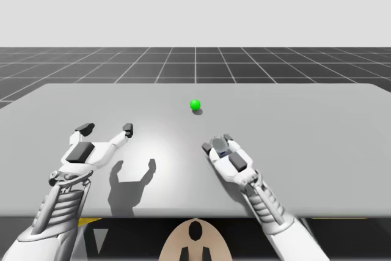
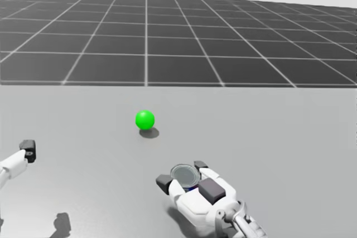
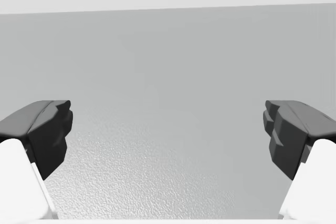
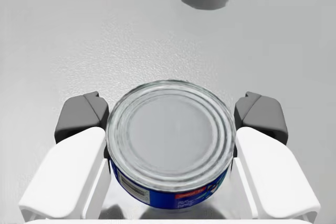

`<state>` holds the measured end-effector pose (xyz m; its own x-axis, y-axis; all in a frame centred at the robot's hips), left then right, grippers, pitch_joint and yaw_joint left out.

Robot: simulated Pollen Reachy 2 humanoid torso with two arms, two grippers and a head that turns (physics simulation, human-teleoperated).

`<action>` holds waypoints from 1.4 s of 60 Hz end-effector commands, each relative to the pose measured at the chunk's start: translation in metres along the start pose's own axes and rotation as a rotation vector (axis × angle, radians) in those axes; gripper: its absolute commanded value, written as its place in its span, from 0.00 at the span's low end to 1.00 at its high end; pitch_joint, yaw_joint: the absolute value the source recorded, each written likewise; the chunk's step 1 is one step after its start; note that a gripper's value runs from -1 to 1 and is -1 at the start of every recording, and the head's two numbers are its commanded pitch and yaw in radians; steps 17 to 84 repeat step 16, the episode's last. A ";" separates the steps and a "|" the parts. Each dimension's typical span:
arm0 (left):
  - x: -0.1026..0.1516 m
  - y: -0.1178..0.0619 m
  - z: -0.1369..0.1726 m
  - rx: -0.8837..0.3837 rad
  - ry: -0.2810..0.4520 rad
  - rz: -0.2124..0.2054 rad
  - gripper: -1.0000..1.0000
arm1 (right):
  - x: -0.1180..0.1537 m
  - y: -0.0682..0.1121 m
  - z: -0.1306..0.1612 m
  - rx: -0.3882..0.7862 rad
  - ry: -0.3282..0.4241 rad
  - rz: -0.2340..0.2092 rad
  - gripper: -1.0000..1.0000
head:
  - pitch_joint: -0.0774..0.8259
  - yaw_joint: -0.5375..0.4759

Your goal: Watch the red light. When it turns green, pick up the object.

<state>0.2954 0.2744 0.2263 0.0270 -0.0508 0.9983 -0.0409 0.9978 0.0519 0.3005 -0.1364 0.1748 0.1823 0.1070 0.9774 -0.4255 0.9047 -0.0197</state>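
**Light green, can in my right gripper**

The light [image 1: 195, 104] is a small green ball toward the far middle of the grey table [image 1: 305, 126], with a soft shadow just beneath it.

My right gripper [image 4: 171, 113] is closed around a short round can [image 4: 170, 129]. In the right wrist view the two dark pads [image 4: 84, 114] press the can's wall from opposite sides, and its ribbed silver lid faces the camera. The light lies ahead of the can, well apart from it. From the high view, the can is right of the table's middle and nearer to me than the light. I cannot tell whether its base rests on the table.

Below the lid the can's side carries a dark blue label. There is a pale panel of fine print, a thin red strip and some white marks on it, and none of the writing can be made out.

My left gripper [image 1: 107, 129] hangs above the left half of the table, well away from the can. Its fingers [image 3: 44, 132] are spread wide with bare table between them.
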 end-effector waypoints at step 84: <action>0.000 0.000 0.000 0.000 0.000 0.000 0.00 | 0.157 0.013 0.075 -0.021 -0.410 0.076 1.00 | 0.47 0.39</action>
